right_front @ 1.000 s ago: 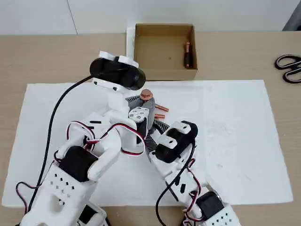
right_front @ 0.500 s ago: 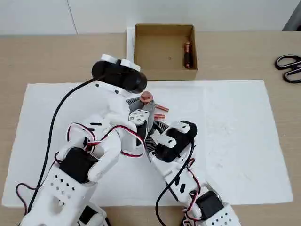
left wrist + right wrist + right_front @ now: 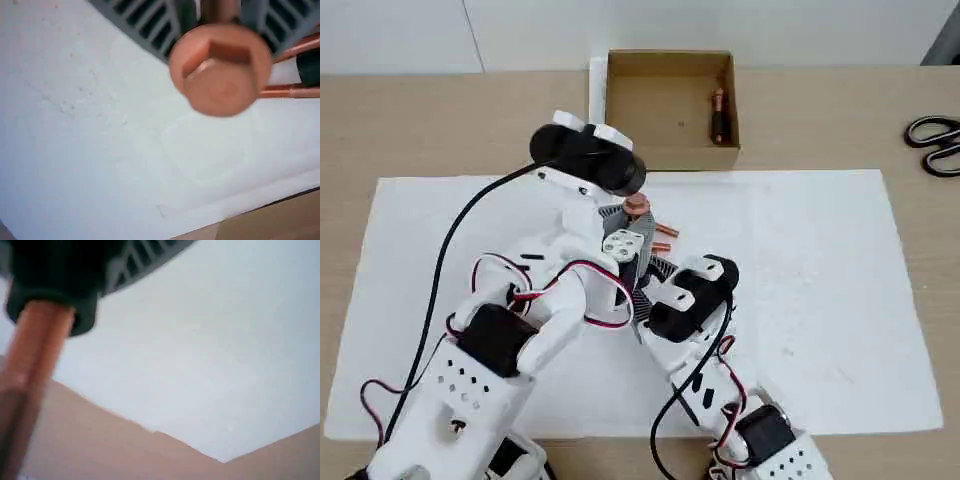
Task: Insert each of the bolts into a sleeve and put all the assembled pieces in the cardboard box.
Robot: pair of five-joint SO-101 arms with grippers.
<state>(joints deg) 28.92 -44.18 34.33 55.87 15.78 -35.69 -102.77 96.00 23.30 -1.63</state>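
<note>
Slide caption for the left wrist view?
Left claw grips a copper bolt, hex head toward camera, above white paper, two copper pieces lying nearby.

We see a bolt point(image 3: 220, 70) of copper-coloured metal. Its hexagon head is smooth with a soft satin sheen. It sits between the dark, ribbed, matt plastic fingers point(image 3: 140, 20) of the left tool point(image 3: 217, 12). The sleeve point(image 3: 50, 285) is matt black, plastic or rubber, we cannot tell which. The shaft point(image 3: 35, 370) leaving it is the same coppery metal. The sheet point(image 3: 820, 280) over the desk point(image 3: 420, 120) looks like white, matt, faintly creased paper, and the desk has a pale wood-grain finish. The cardboard box point(image 3: 660, 110) is plain brown and matt. The arm shells point(image 3: 460, 390) are white matt plastic, with a black housing point(image 3: 585, 160) that is slightly glossy.
</note>
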